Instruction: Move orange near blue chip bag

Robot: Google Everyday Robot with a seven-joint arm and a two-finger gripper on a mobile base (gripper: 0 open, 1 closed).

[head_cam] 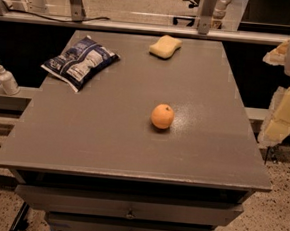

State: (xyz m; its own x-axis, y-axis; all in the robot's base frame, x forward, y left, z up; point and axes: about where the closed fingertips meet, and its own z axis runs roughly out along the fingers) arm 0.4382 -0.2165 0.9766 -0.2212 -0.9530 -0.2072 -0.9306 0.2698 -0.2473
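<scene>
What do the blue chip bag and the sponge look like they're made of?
The blue chip bag: likely foil or plastic film, crinkled, slightly shiny. The sponge: probably soft foam, matte pale yellow, wavy-edged. The pincer hangs beyond the right edge of the table, touching neither.

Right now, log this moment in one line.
orange: mid table, free | chip bag: far left | sponge: far edge | gripper: view's right edge, off table

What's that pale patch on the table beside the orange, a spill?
Camera view: probably glare, overhead light bouncing off the table just right of the orange; same view, the orange throws only a small dark shadow beneath itself; the gripper hangs pale at the right edge, beside the table.
</scene>
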